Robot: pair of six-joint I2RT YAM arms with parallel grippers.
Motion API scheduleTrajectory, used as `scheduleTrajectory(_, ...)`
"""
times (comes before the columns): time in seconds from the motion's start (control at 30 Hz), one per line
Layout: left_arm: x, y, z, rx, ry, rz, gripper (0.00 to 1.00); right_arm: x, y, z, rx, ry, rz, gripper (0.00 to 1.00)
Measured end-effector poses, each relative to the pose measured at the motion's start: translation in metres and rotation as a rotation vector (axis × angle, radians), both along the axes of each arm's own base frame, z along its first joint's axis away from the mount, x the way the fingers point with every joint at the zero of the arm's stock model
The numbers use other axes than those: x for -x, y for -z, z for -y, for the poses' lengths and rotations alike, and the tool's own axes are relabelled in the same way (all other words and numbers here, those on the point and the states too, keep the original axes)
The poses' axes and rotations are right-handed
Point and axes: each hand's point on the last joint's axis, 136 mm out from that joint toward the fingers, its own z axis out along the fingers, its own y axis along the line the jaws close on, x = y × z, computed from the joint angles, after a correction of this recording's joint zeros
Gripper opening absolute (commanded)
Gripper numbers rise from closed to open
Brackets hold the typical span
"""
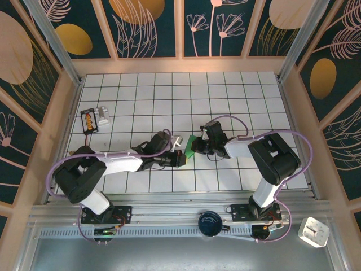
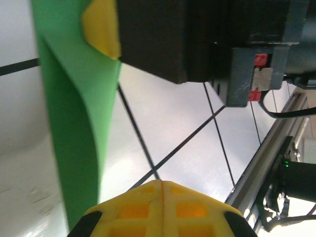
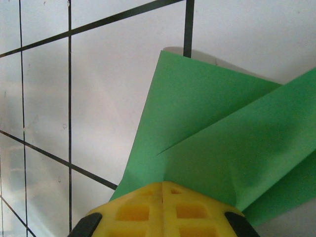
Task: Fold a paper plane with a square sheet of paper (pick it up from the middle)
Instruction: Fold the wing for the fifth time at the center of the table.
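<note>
1. My right claw (image 3: 162, 185) is closed. Its two yellow fingertips meet along a seam, and the sheet of paper (image 3: 212, 133) comes out from between them, so I have the paper pinched there.
2. The sheet is green and creased, with one triangular flap lying over another. Its far corner casts a shadow on the white tiles behind it.
3. My left claw (image 2: 162, 185) is also closed, fingertip against fingertip. I see nothing between them. The green paper runs down just to the left of them, and I cannot tell whether it touches them.
4. In my left wrist view, a yellow pad of my right claw presses on the top of the green strip, with that claw's black body beside it.
5. From above, the paper sits between my two claws near the middle of the bench (image 1: 225, 96), with both arms reaching in towards it.
6. At the far left of the bench a small black and orange box (image 1: 89, 121) lies just beside a grey piece (image 1: 104, 115), well apart from the paper.
7. On the near rail sits a dark round cup-like thing (image 1: 210, 222). I cannot tell whether it holds anything.
8. A small white clock (image 1: 313, 231) stands at the near right corner, off the tiles.
</note>
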Motion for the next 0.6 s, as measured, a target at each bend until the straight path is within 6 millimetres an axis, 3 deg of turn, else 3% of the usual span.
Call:
scheduleTrajectory(0.27, -0.014, 0.012, 0.012, -0.026, 0.006, 0.001, 0.0, 0.0, 0.0, 0.0, -0.001, 0.0, 0.0, 0.06)
scheduleTrajectory(0.4, -0.015, 0.027, 0.009, -0.056, -0.003, -0.024, 0.0, 0.0, 0.0, 0.0, -0.001, 0.0, 0.0, 0.06)
scheduleTrajectory(0.6, -0.019, 0.031, 0.005, -0.062, -0.017, -0.029, 0.0, 0.0, 0.0, 0.0, -0.003, -0.001, 0.0, 0.06)
